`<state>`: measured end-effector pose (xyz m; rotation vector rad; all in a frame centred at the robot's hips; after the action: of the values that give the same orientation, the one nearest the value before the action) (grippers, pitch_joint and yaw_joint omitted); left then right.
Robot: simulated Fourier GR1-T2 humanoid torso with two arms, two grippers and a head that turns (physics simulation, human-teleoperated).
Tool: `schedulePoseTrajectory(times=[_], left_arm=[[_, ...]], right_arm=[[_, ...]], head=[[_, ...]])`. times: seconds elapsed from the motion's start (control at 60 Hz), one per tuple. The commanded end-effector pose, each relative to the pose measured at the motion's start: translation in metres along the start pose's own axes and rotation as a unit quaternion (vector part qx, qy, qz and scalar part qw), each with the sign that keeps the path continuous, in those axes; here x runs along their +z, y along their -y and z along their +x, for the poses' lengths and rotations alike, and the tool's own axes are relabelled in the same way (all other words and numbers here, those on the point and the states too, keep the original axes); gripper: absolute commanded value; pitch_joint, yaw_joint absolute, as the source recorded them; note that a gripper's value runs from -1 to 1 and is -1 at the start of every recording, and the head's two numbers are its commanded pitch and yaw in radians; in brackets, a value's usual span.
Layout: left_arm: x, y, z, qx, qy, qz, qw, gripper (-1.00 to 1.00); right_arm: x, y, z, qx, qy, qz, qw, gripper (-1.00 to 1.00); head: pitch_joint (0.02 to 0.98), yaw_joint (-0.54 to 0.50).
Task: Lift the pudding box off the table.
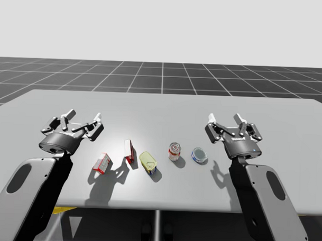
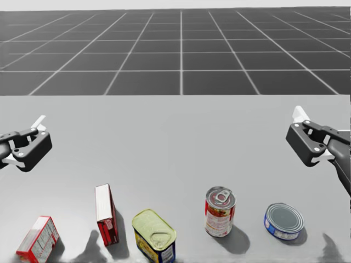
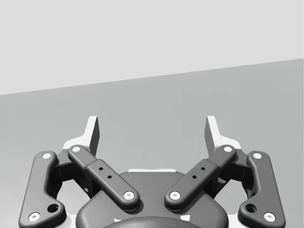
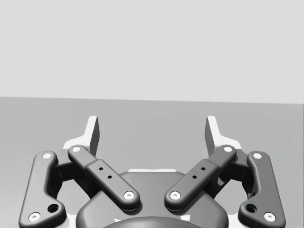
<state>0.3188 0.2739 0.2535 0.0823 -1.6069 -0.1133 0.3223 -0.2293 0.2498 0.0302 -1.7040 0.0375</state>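
Two boxes stand on the grey table (image 1: 161,107). A flat dark red box (image 1: 130,151) (image 2: 105,213), likely the pudding box, is up on its edge. Left of it lies a smaller red-and-white box (image 1: 102,163) (image 2: 38,239). My left gripper (image 1: 84,117) (image 2: 24,143) (image 3: 153,130) hovers open, behind and left of both boxes, with nothing between its fingers. My right gripper (image 1: 224,118) (image 2: 307,139) (image 4: 153,130) is open too, behind the cans on the right, holding nothing.
Right of the boxes sit a squat can with a yellow lid (image 1: 148,162) (image 2: 154,234), an upright red-and-white can (image 1: 174,151) (image 2: 220,211) and a low blue can (image 1: 199,154) (image 2: 284,220). All stand near the table's front edge.
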Motion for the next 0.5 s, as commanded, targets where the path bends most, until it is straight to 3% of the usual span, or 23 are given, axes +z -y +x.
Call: schedulePoseTrajectory(times=[0.017,0.283,0.5], left_arm=[[-0.0005,0.0002,-0.0005,-0.002,-0.001,-0.001,1.0,-1.0],[-0.0009,0.0007,-0.0009,-0.002,-0.002,-0.002,1.0,-1.0],[-0.0011,0.0019,-0.0002,0.0,-0.002,-0.005,1.0,-1.0]], right_arm=[[-0.0001,0.0008,0.0,0.0,-0.003,0.0,1.0,-1.0],[-0.0003,0.0003,-0.0001,0.001,-0.007,0.001,1.0,-1.0],[-0.0003,-0.0019,-0.0009,0.004,-0.008,0.001,1.0,-1.0]], head=[[0.653,0.06],[0.778,0.21],[0.798,0.27]])
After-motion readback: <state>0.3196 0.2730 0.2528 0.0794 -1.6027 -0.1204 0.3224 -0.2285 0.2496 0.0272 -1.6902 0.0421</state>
